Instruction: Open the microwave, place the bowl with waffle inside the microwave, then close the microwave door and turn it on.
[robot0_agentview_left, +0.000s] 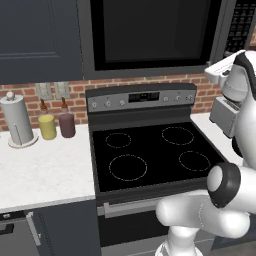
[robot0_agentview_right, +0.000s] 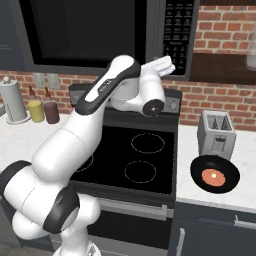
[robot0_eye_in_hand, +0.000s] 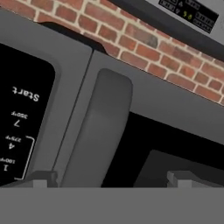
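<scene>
- We note the microwave (robot0_agentview_left: 150, 35) mounted above the stove (robot0_agentview_left: 150, 150), its dark body spanning the upper part of both base views, with the keypad strip (robot0_agentview_right: 177, 30) at its right end.
- We find the microwave door (robot0_agentview_right: 85, 30) closed flat against the body, its black glass window facing the room.
- We record the white arm (robot0_agentview_right: 100, 115) reaching up from the base, with the hand raised to the lower right corner of the microwave, beside the keypad.
- We observe light desk (robot0_agentview_left: 40, 170) surfaces flanking the stove on both sides, backed by a red brick wall (robot0_agentview_right: 225, 30).
- We see a silver toaster (robot0_agentview_right: 216, 132) standing on the right-hand desk, against the wall.
- The bowl with waffle (robot0_agentview_right: 215, 174) sits on that same desk, just in front of the toaster and near the front edge, well below the hand and to its right, apart from it.
- On the left-hand desk we note a paper towel holder (robot0_agentview_left: 17, 120), a yellow jar (robot0_agentview_left: 47, 126) and a dark red jar (robot0_agentview_left: 66, 124) in a row along the wall.
- In the hand view the door's long bar handle (robot0_eye_in_hand: 98, 131) lies directly ahead, between the two tips of the gripper (robot0_eye_in_hand: 111, 178).
- The jaws stand spread to their widest, one tip on each side of the handle, gripping nothing.
</scene>
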